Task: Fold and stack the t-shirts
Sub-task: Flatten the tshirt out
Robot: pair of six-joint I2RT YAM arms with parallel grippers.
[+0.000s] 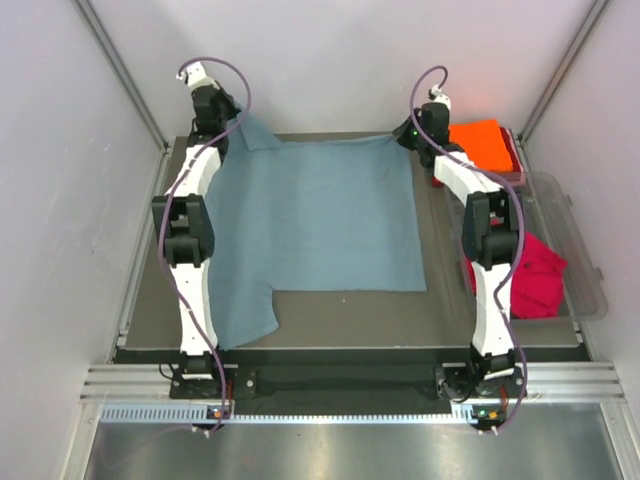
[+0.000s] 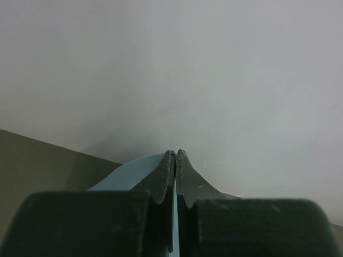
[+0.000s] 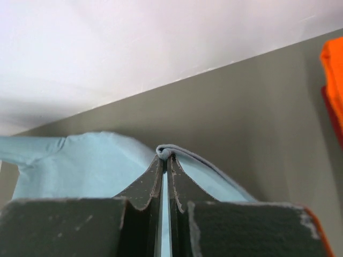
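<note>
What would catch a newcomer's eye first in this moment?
The dusty grey-blue cotton t-shirt is spread over most of the table, its two far corners pinched by the shut left pincer and right pincer. Next come the colours on the right: a bright orange t-shirt folded at the far corner and a crimson red t-shirt crumpled nearer, in the clear plastic tub.

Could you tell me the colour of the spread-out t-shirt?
Dusty grey-blue t-shirt; clearest in top external view.
</note>
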